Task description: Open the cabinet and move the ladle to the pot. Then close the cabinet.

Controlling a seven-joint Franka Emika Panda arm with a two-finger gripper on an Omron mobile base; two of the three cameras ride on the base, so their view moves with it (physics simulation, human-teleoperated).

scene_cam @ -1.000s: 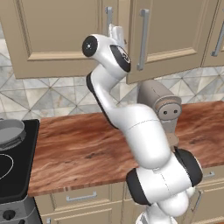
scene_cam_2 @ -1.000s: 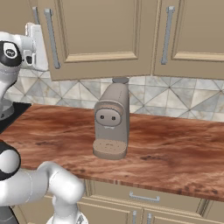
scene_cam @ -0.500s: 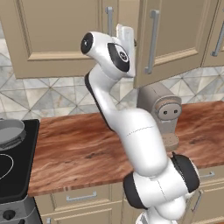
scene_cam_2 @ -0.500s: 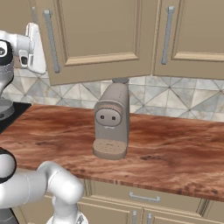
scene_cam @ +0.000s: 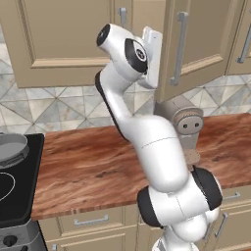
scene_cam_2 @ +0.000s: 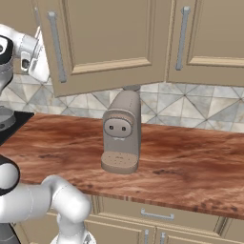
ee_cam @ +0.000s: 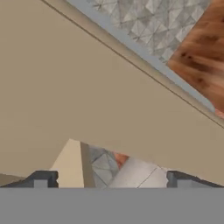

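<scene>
cabinet [scene_cam: 73, 44]: tan wall unit above the counter. In the left base view its right door [scene_cam: 201, 44] stands swung partly outward, lower edge forward of the wall; the left door lies flat. The right base view shows the same open door [scene_cam_2: 107, 40] tilted toward the camera, with one long silver handle [scene_cam_2: 56, 46] near its left edge.
counter [scene_cam_2: 190, 162]: reddish-brown wood top, running under the cabinet.
coffee machine [scene_cam_2: 121, 136]: tall, grey, upright on the counter; the right base view shows it whole, while in the left base view the arm hides part of it.
pot [scene_cam: 11, 148]: shallow grey pan on the black stove at the counter's left end, seen best in the left base view.
gripper [ee_cam: 109, 179]: raised at the open door's inner edge; the hand view shows both dark tips spread wide, nothing between them.
ladle: cannot be made out in any view.
</scene>
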